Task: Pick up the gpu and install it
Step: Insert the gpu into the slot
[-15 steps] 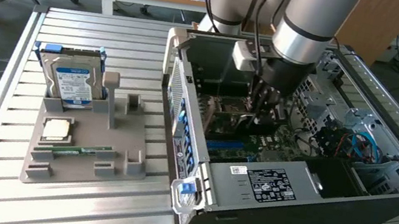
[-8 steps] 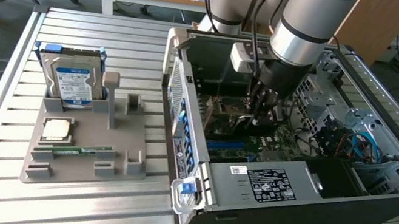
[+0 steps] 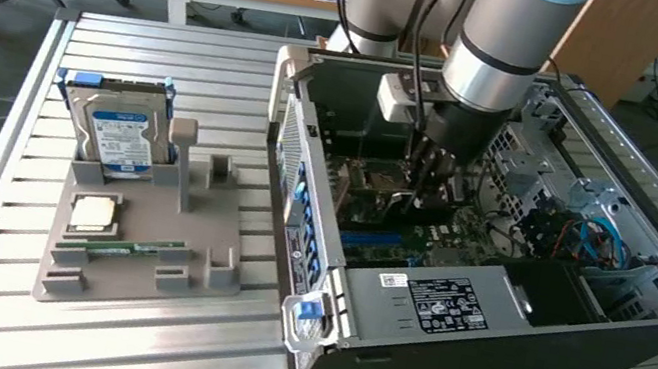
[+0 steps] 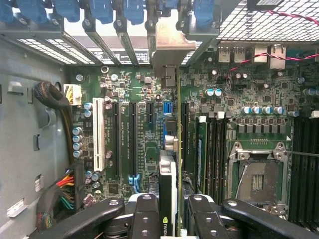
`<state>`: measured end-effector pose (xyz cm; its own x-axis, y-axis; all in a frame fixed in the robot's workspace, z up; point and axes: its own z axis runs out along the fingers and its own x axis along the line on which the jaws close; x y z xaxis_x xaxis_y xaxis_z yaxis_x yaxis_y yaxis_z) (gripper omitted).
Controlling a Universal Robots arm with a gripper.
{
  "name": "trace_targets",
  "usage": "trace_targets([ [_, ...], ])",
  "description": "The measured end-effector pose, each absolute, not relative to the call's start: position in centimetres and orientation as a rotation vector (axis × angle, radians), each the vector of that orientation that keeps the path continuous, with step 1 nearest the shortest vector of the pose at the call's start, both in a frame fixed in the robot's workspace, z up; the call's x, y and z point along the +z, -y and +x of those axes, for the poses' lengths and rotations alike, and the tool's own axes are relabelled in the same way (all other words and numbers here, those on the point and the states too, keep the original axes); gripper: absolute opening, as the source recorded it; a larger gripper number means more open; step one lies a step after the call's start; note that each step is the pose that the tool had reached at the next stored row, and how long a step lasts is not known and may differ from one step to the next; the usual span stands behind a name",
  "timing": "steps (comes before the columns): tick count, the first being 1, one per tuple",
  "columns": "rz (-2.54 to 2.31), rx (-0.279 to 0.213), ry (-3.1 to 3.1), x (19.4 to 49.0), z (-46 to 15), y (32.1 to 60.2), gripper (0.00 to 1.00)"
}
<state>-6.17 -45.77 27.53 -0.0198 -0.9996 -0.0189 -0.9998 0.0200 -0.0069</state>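
In the wrist view the gpu (image 4: 168, 191) stands on edge between my fingers (image 4: 145, 216), showing a black body with a small logo and a thin green board edge. Its silver end bracket (image 4: 169, 50) reaches the rear slot openings of the case. My gripper (image 4: 173, 213) is shut on the card, above the motherboard (image 4: 142, 104) and in line with a long black slot (image 4: 185, 134). Whether the card sits in the slot I cannot tell. In the exterior view my gripper (image 3: 427, 180) hangs low inside the open computer case (image 3: 627, 339).
Blue slot latches (image 4: 102, 9) line the case's rear wall. Cable bundles (image 4: 60, 191) lie at one side of the board, the empty CPU socket (image 4: 256, 177) at the other. On the exterior view's left, a grey holder (image 3: 205, 269) carries a hard drive (image 3: 121, 136), a RAM strip (image 3: 136, 249) and a chip (image 3: 94, 212).
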Motion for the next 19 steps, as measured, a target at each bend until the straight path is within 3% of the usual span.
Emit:
trace_targets([
  [19, -2.186, 0.013, -2.230, 27.11, -6.89, 45.76, 0.27],
])
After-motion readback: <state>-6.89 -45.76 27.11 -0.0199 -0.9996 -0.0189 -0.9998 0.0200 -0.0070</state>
